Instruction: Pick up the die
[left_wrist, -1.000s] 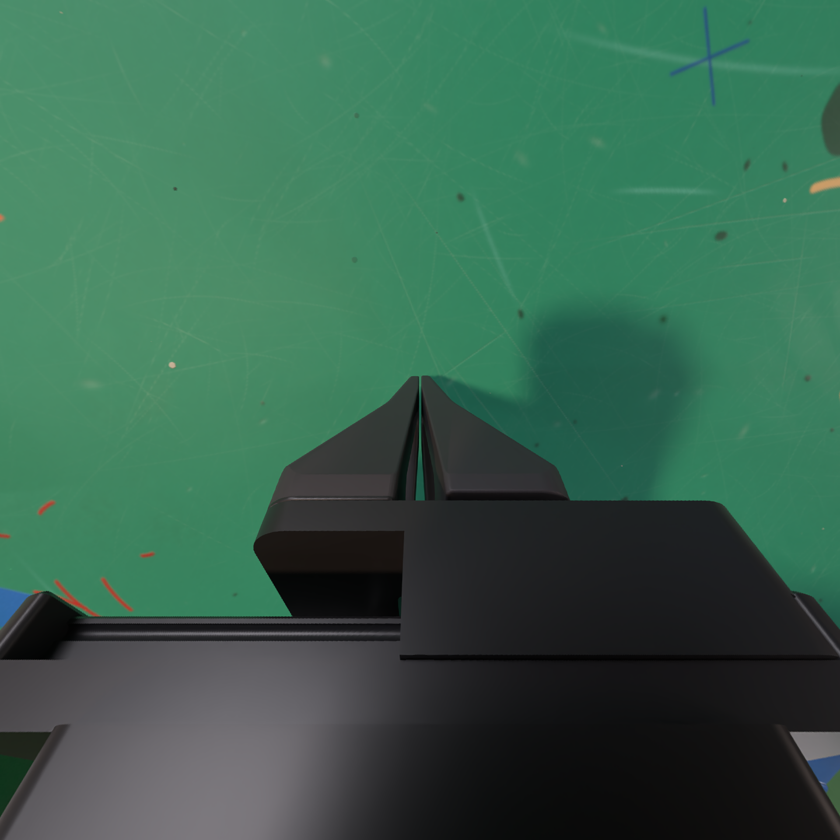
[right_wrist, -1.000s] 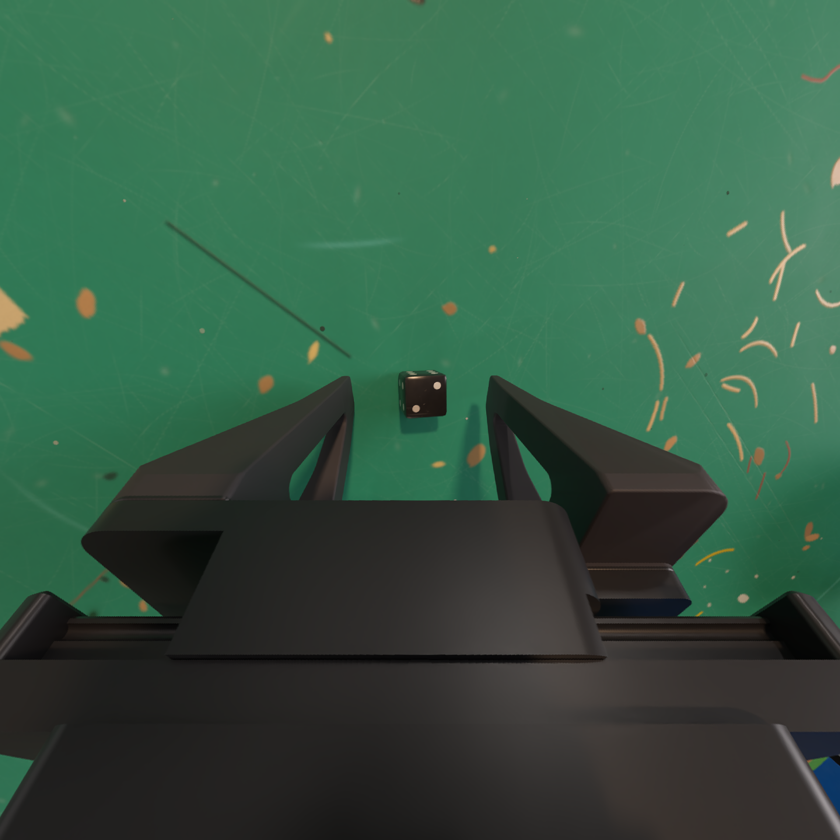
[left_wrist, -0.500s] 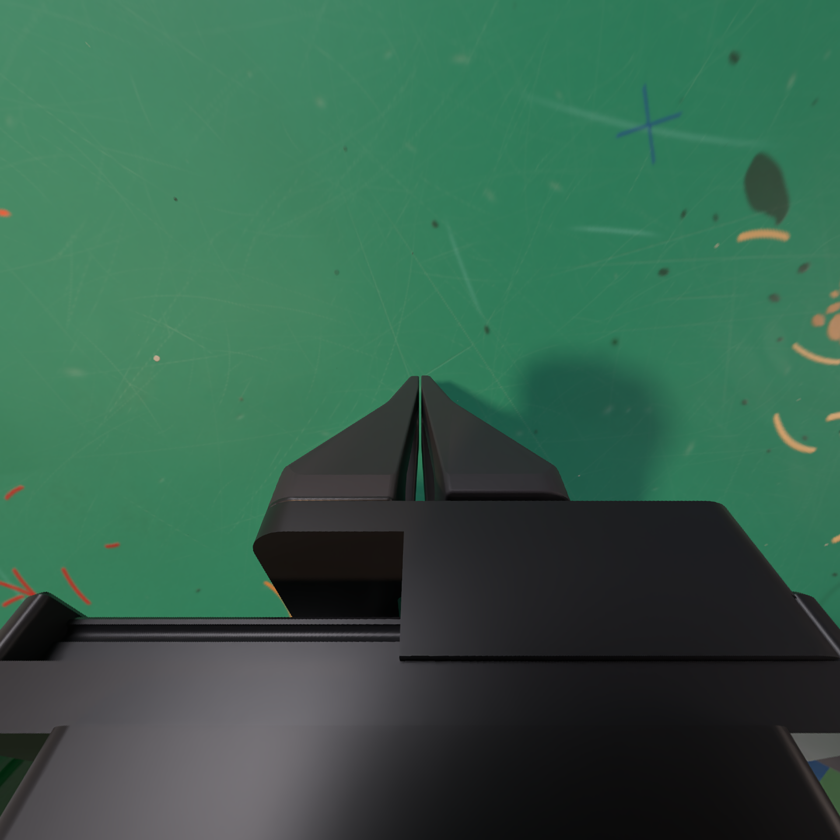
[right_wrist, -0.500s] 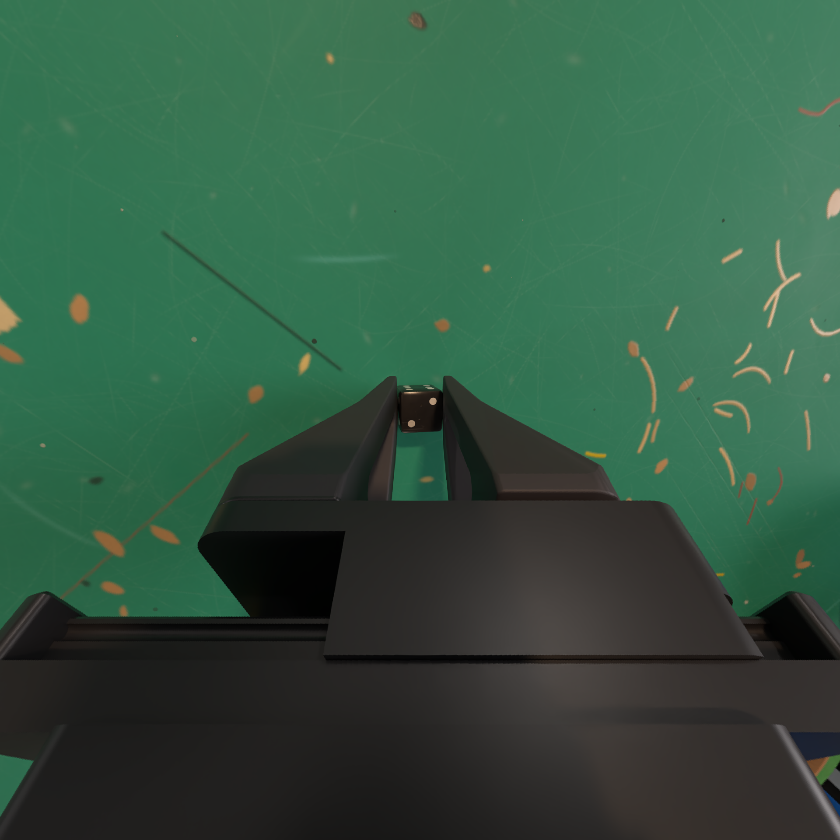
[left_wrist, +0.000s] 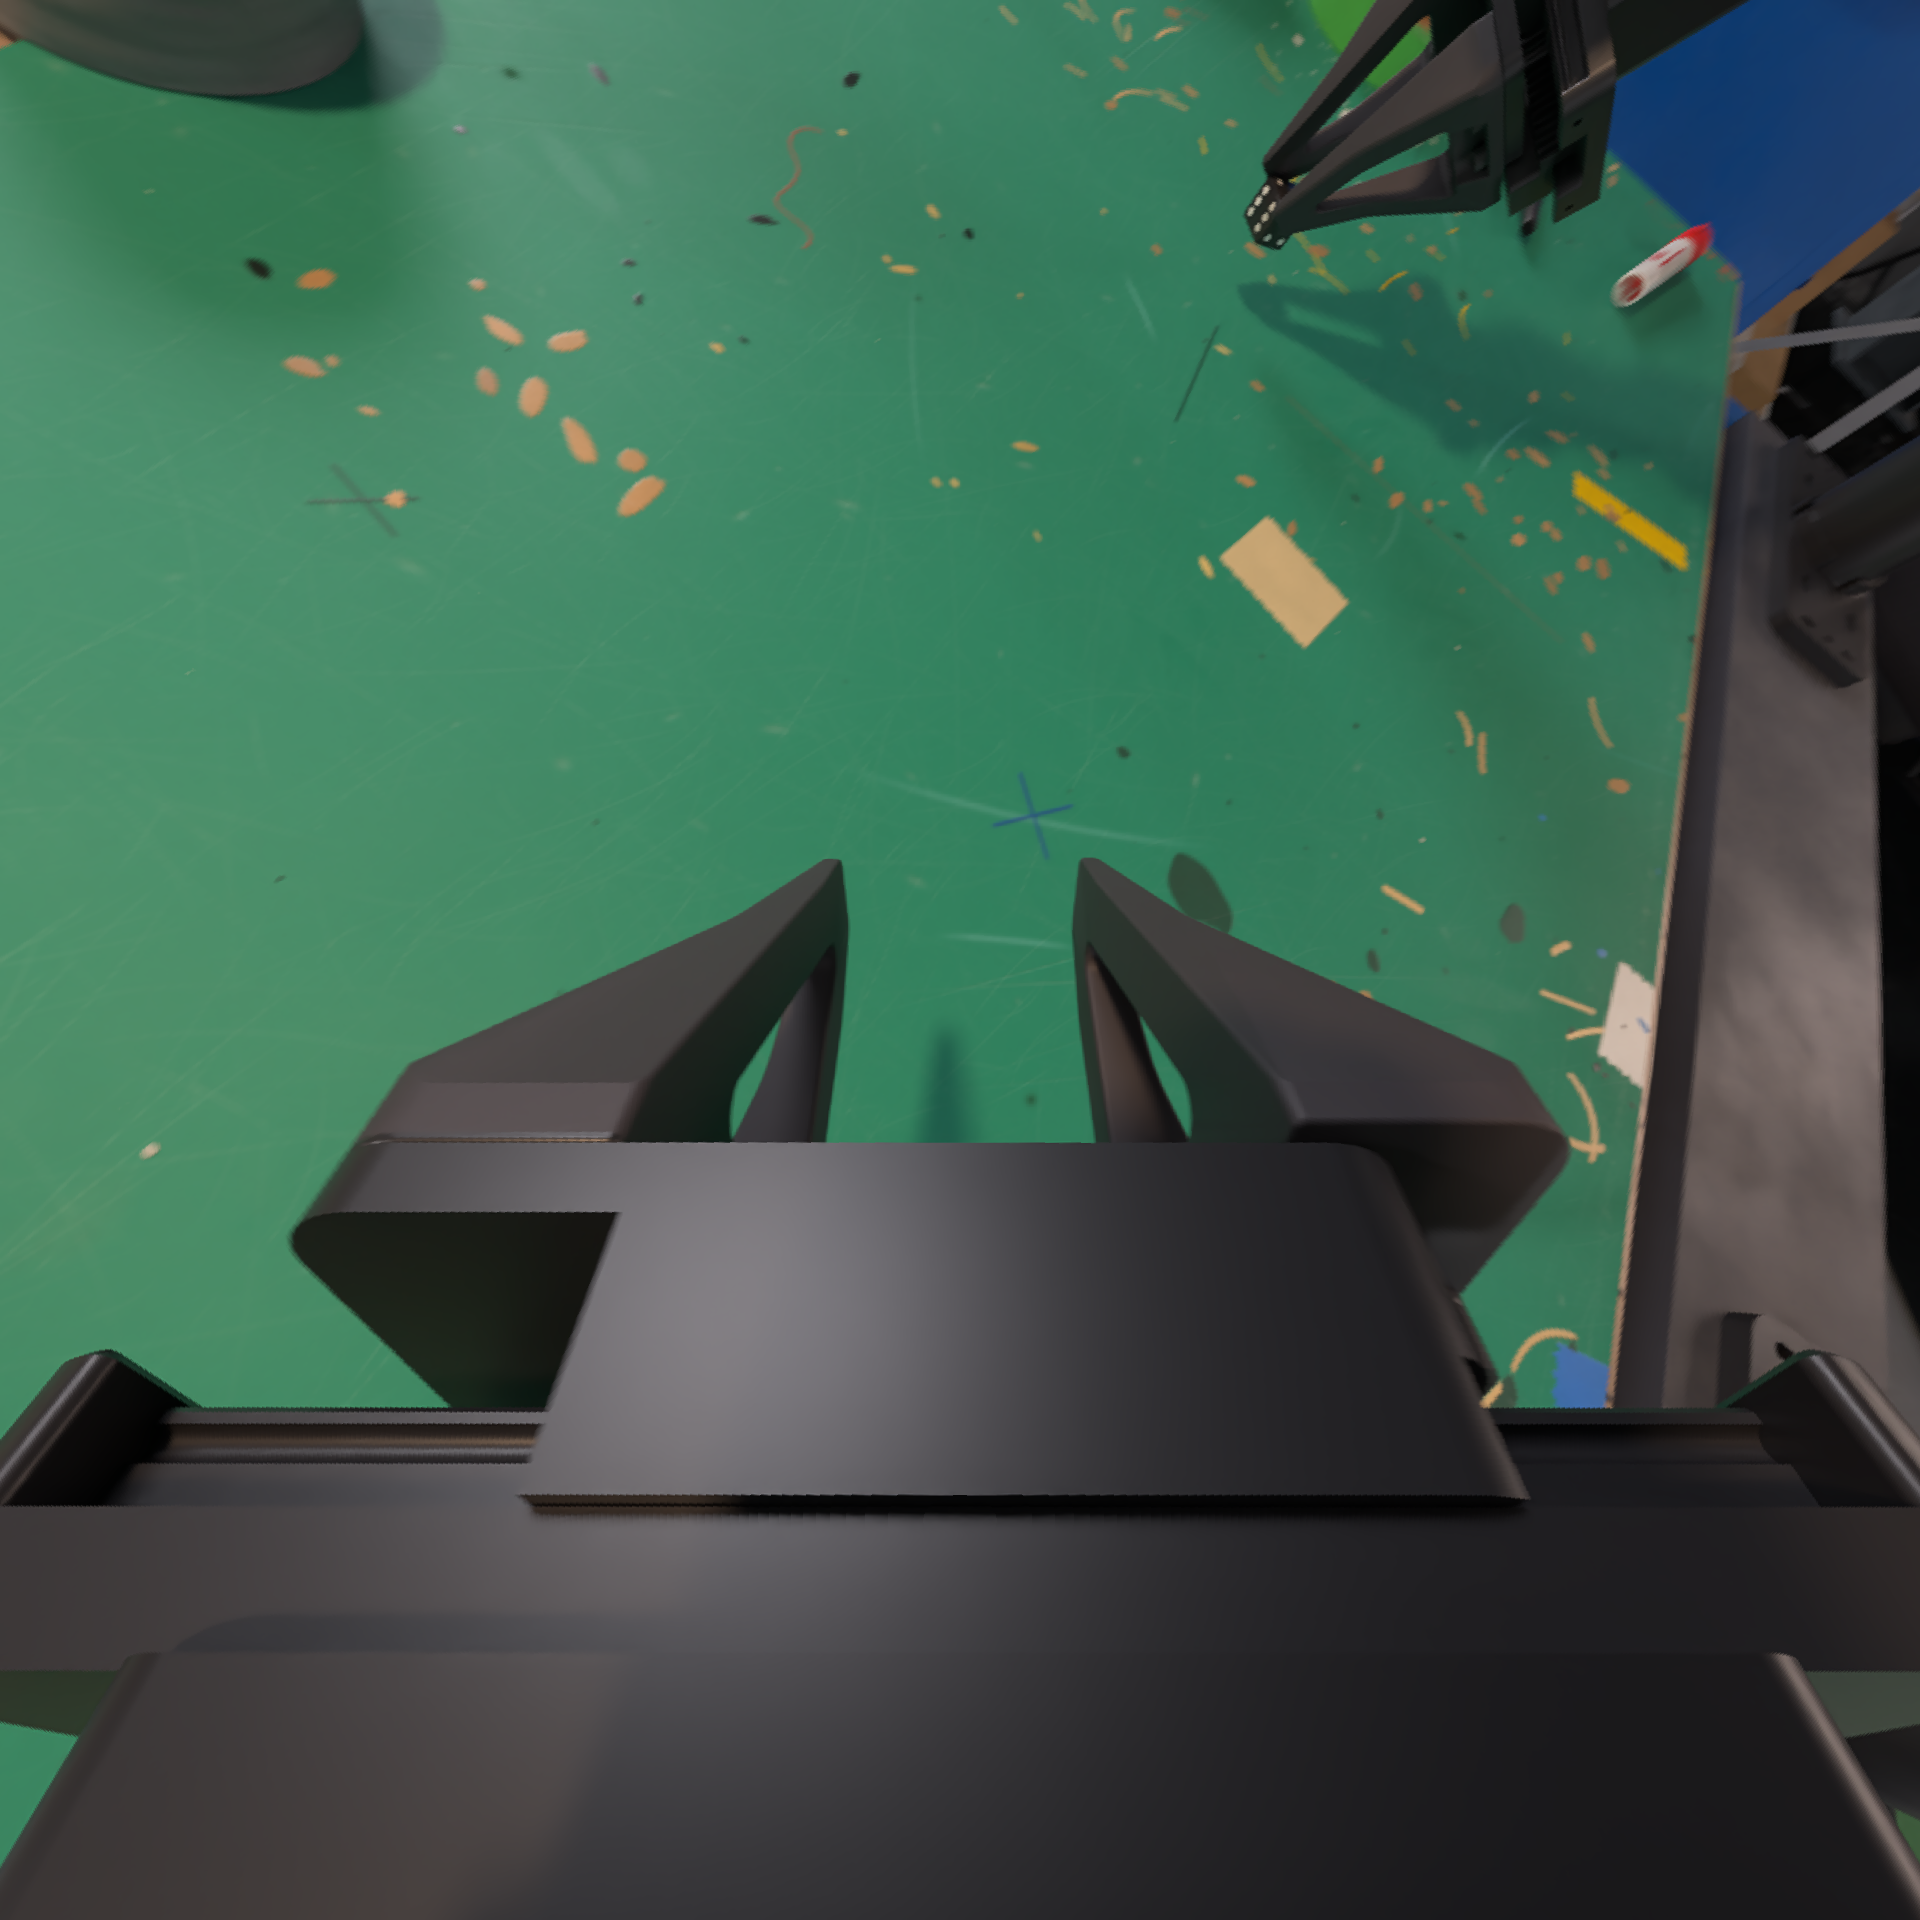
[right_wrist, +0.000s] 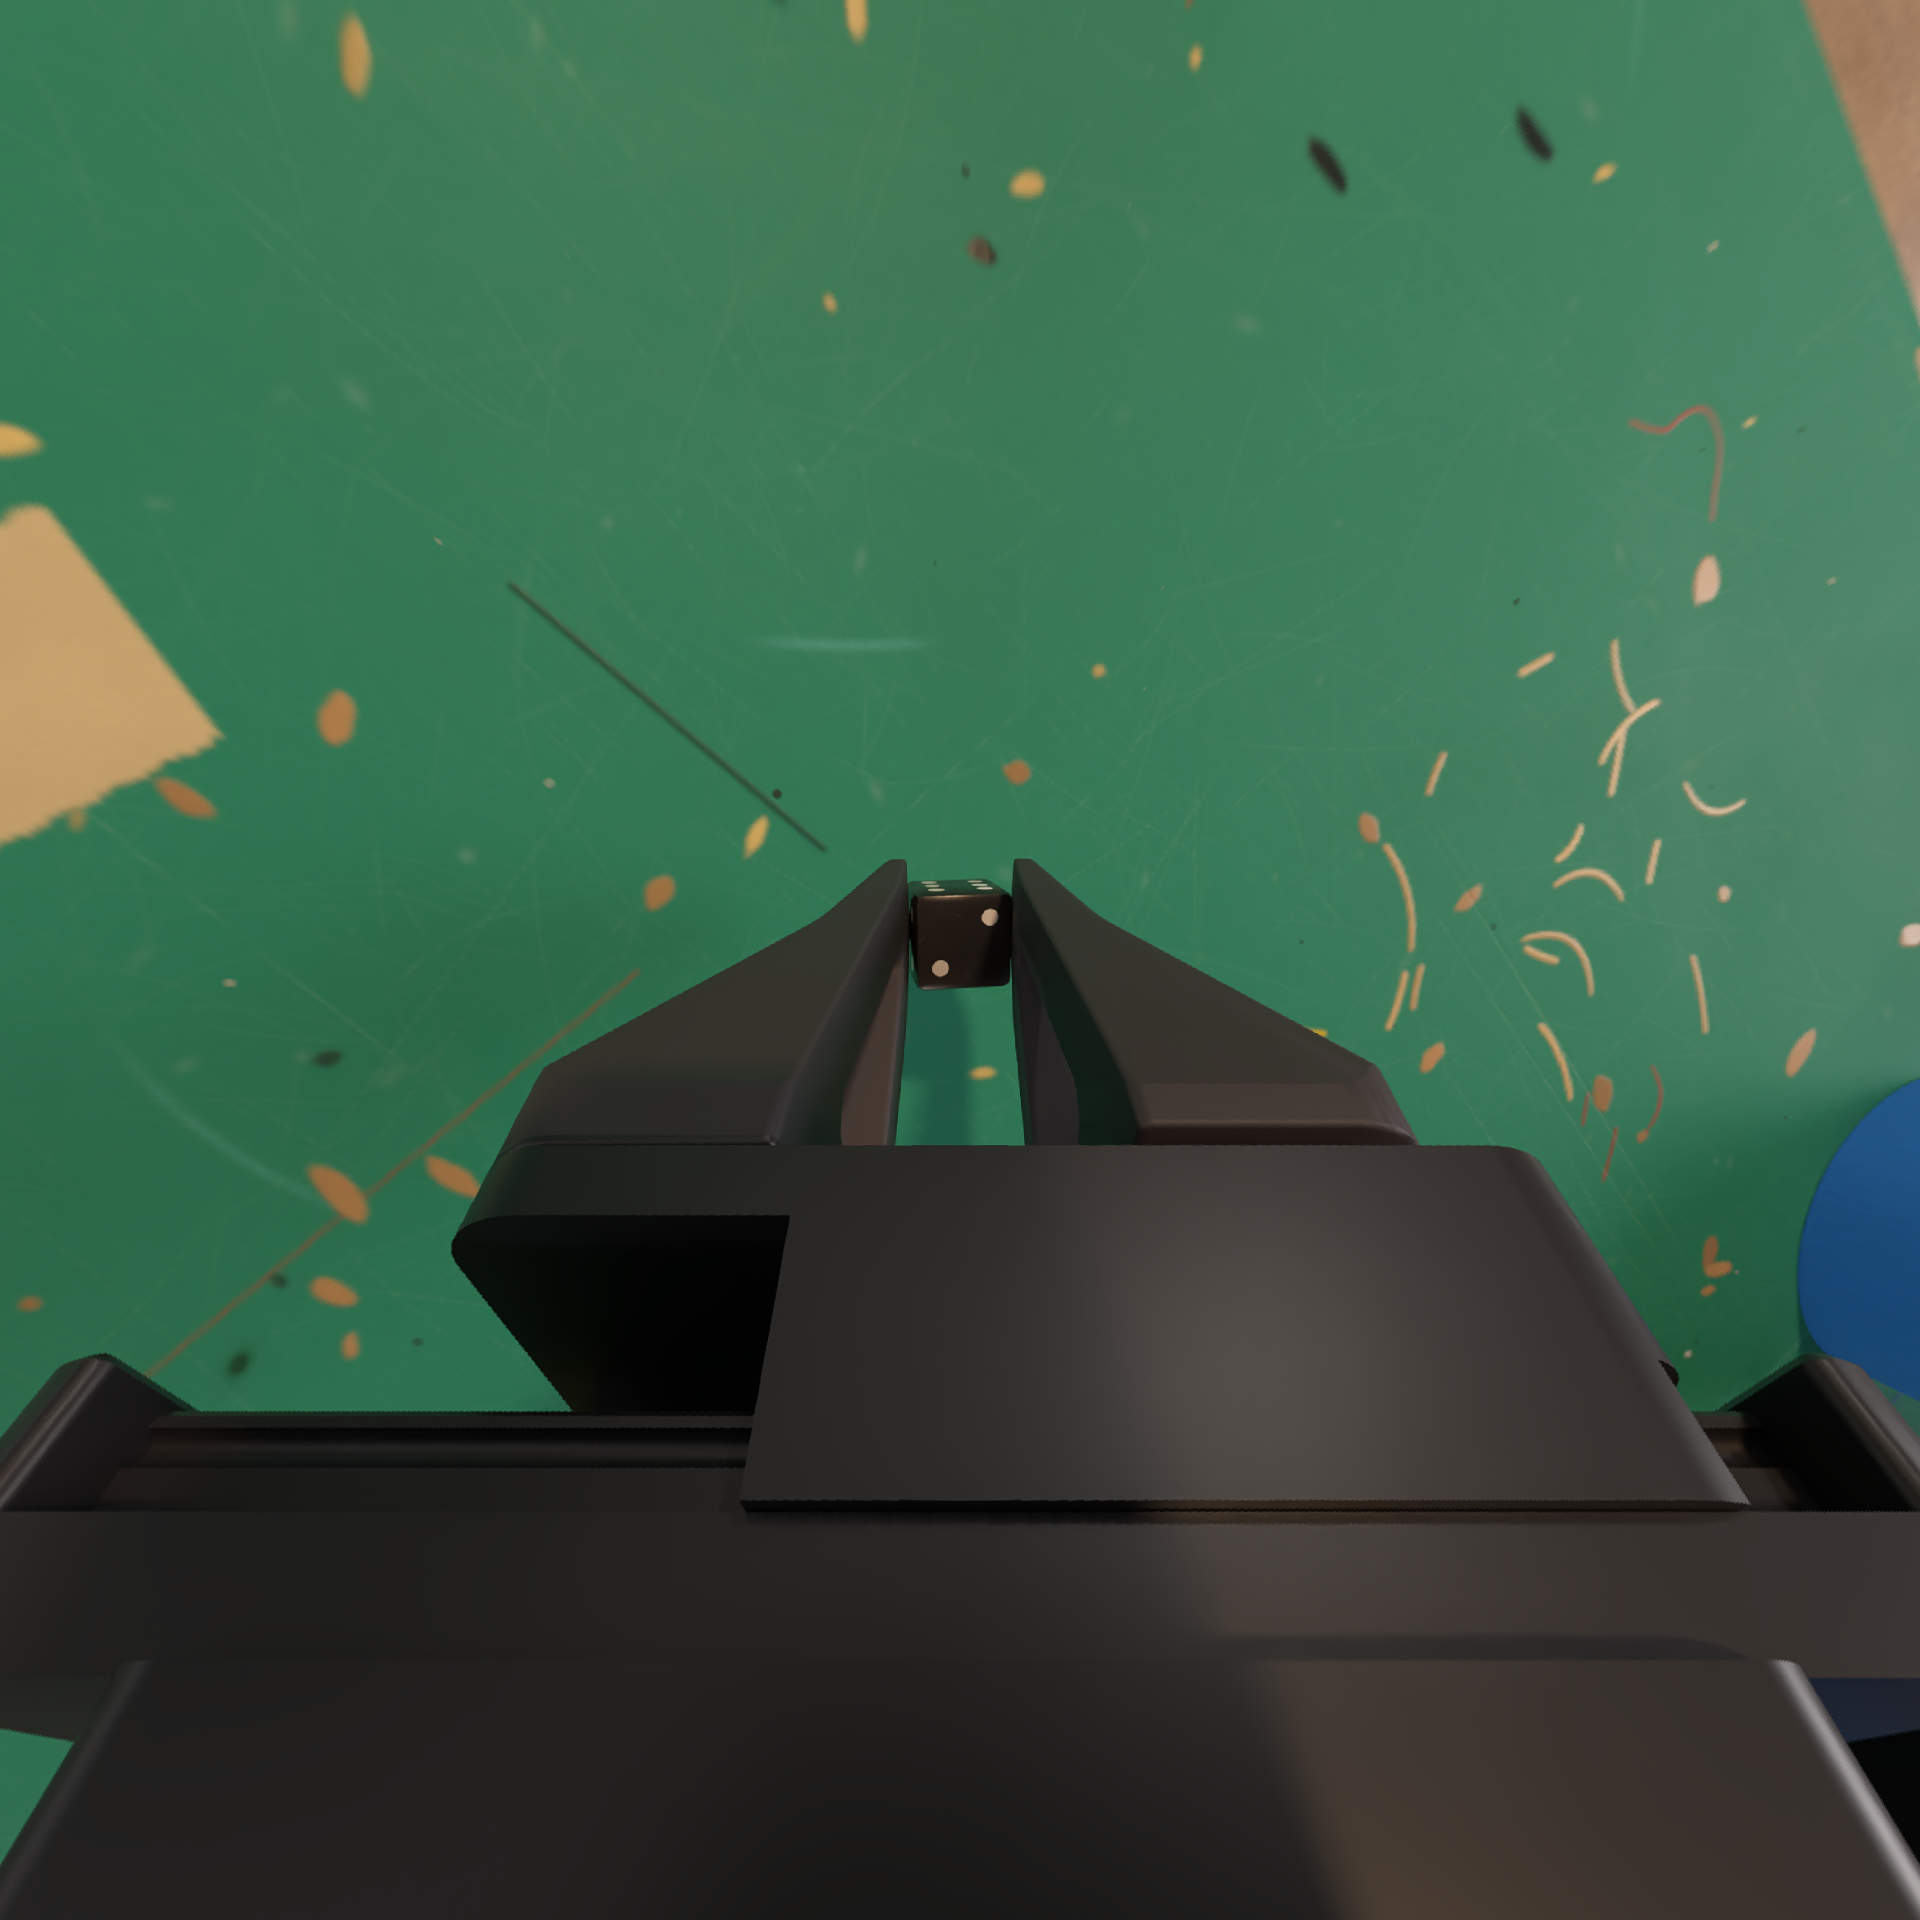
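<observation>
A small black die (right_wrist: 960, 933) with white pips sits clamped between the tips of my right gripper (right_wrist: 960, 883), which is shut on it and holds it above the green mat (right_wrist: 1039, 468). In the left wrist view the same die (left_wrist: 1267, 213) shows far off at the top right, pinched at the tips of the right gripper (left_wrist: 1283, 203), with its shadow on the mat below. My left gripper (left_wrist: 959, 878) is open and empty, high above the green mat (left_wrist: 727, 675).
A red and white marker (left_wrist: 1660, 268) lies near the mat's right edge. A tan paper patch (left_wrist: 1283, 580) and a yellow strip (left_wrist: 1628, 534) lie on the mat. The table's right edge (left_wrist: 1673, 935) drops to a dark floor. A blue round shape (right_wrist: 1870, 1257) is at right.
My right gripper closed on the die and lifted it off the mat. My left gripper opened and rose well away from the mat, widening its view.
</observation>
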